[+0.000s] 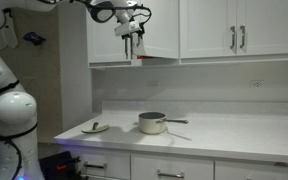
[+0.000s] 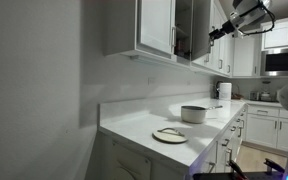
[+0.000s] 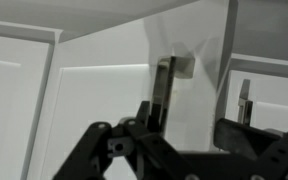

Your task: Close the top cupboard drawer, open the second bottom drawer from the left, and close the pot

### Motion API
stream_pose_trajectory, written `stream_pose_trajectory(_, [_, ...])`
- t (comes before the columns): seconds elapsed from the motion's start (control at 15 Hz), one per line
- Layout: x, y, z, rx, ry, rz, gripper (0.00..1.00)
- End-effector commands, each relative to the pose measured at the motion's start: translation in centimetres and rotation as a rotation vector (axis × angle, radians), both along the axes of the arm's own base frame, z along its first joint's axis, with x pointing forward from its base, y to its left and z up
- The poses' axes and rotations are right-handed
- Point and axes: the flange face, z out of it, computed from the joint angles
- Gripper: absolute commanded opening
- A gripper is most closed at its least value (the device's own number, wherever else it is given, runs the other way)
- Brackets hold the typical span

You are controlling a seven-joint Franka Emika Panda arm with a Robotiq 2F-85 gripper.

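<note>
Over the white counter [image 1: 234, 130], the top cupboard door [image 1: 159, 30] hangs ajar at the frame's upper left, the lidless pot [image 1: 152, 123] and its lid [image 1: 95, 127] sit below, and my gripper [image 1: 134, 38] spreads its jaws around the door's handle [image 3: 164, 85].

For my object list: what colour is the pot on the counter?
Cream. The pot shows best in an exterior view.

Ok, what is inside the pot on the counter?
The pot stands uncovered; its lid lies apart on the counter. Both exterior views show only its rim and outer wall; that wall hides the inside, so contents cannot be told.
</note>
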Motion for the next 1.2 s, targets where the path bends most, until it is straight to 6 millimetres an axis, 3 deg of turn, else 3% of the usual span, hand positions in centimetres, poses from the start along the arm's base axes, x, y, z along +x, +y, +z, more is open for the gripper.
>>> stream_pose_trajectory(0.0, [1.6, 0.5, 0.1, -0.011, -0.009, -0.046, 0.38])
stream_pose_trajectory(0.13, [2.0, 1.2, 0.0, -0.007, 0.012, -0.034, 0.34])
stream_pose_trajectory(0.2, [2.1, 1.5, -0.1, -0.006, 0.019, -0.03, 0.67])
stream_pose_trajectory(0.27, [2.4, 1.9, -0.1, -0.006, 0.024, -0.025, 0.32])
stream_pose_trajectory(0.67, [1.9, 1.7, -0.3, -0.016, 0.045, -0.01, 0.29])
stream_pose_trajectory(0.73, [1.9, 1.8, -0.3, -0.021, 0.051, -0.006, 0.43])
stream_pose_trajectory(0.8, [2.0, 2.0, -0.4, -0.028, 0.06, -0.001, 0.79])
stream_pose_trajectory(0.87, [2.0, 2.1, -0.3, -0.036, 0.068, 0.004, 0.8])
stream_pose_trajectory(1.07, [2.4, 1.9, -0.7, -0.061, 0.096, 0.008, 0.99])
stream_pose_trajectory(1.13, [2.6, 1.9, -0.9, -0.068, 0.107, 0.007, 1.0])
